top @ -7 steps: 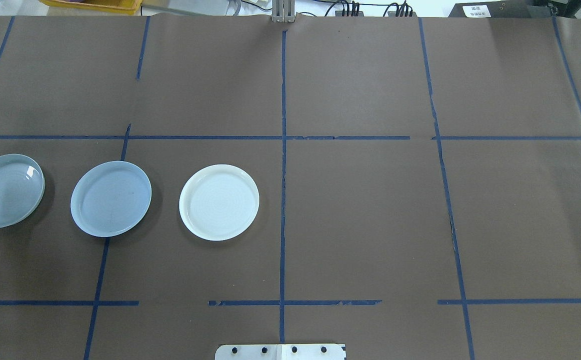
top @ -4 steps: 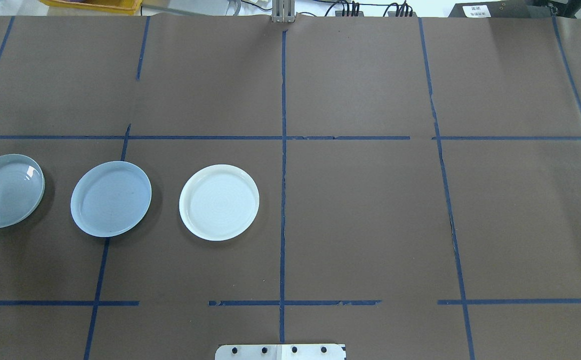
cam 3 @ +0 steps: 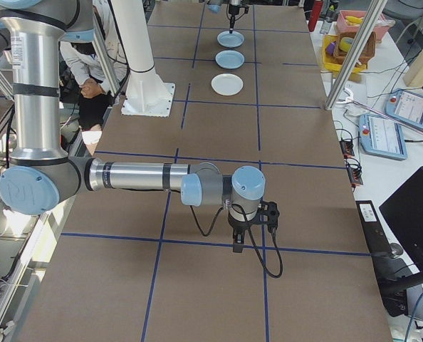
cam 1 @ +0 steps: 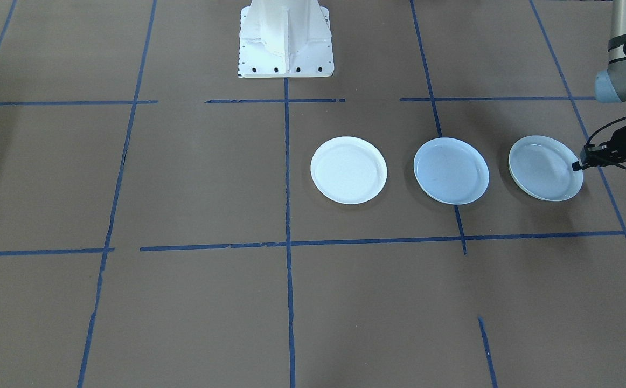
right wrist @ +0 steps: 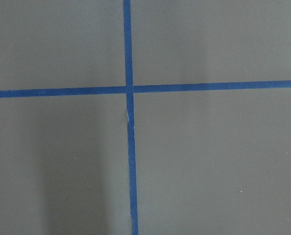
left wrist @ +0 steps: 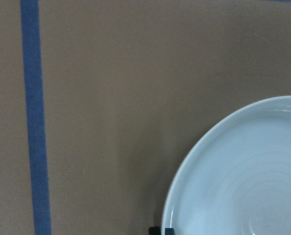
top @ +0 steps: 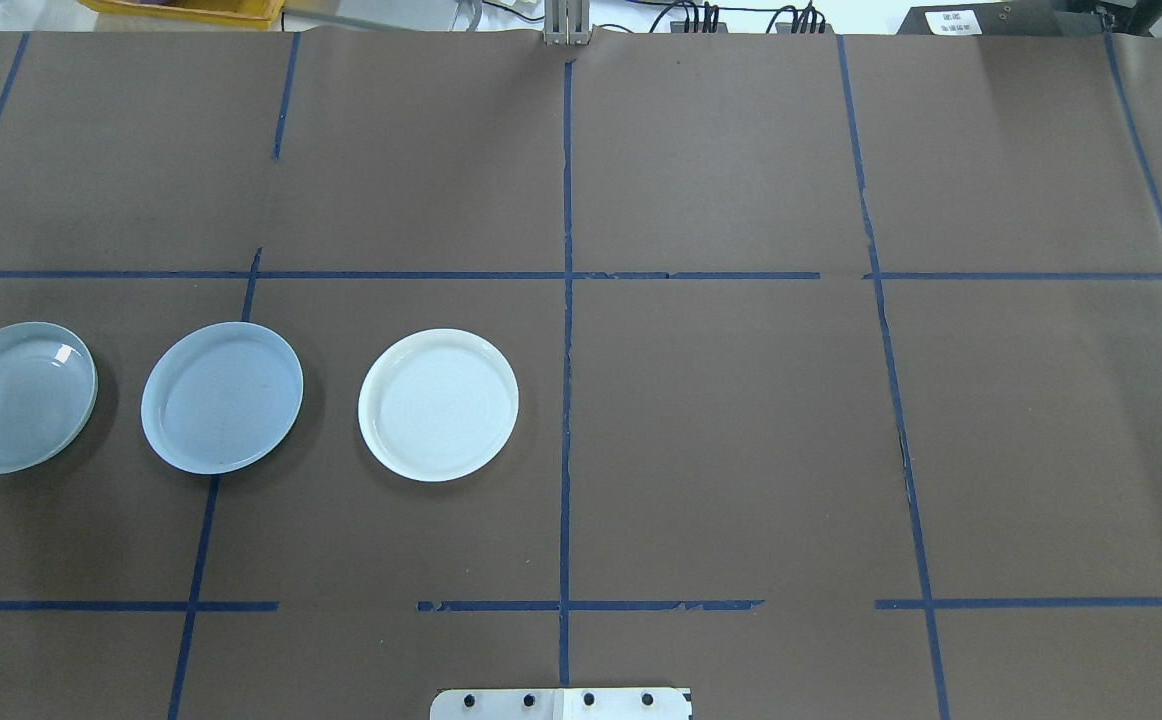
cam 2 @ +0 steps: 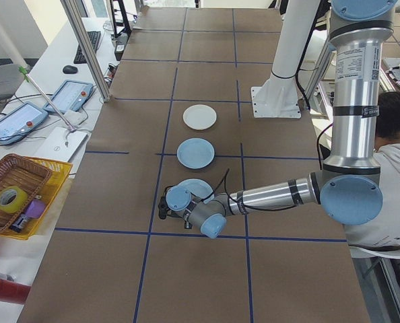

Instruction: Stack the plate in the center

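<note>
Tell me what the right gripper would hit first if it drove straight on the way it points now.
The right gripper points straight down, so it would likely meet the brown paper table cover near a crossing of blue tape lines. Nothing else shows beneath it.

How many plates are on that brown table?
3, in one row. A white plate lies nearest the table's middle, a pale-blue plate beside it, and a third plate at the far end, its rim gripped by the left hand. None looks hidden.
</note>
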Robot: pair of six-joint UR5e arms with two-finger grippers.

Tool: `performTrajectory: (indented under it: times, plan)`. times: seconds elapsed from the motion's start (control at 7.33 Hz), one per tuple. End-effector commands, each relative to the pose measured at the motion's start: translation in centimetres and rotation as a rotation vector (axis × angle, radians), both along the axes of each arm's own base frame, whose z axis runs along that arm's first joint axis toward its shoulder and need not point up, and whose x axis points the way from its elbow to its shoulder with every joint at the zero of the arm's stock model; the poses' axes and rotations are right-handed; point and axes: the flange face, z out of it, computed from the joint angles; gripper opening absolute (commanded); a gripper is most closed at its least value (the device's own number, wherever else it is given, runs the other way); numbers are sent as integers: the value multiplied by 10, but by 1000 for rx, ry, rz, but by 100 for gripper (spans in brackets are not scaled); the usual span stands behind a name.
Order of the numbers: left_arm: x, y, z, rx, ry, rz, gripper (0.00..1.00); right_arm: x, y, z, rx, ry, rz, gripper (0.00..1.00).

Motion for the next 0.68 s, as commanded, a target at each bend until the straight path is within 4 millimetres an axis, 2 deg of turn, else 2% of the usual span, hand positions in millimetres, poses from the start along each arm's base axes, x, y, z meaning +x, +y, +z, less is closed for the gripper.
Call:
performTrajectory:
  times: [0.0, 0.14, 0.27, 0.41, 0.55]
  plan:
    - [-37, -11, -25, -4, 104, -42, 0, 0, 0, 0, 0, 0, 0, 100]
    - [-42, -19, -47, -34, 107, -81, 0, 0, 0, 0, 0, 0, 0, 100]
    - [-38, -27, -83, -54, 119, -114, 0, 0, 0, 0, 0, 1, 0, 100]
    - [-34, -33, -104, -95, 124, -151, 0, 0, 0, 0, 0, 0, 0, 100]
    - [-1, -40, -137, -134, 118, -164, 0, 0, 0, 0, 0, 0, 0, 100]
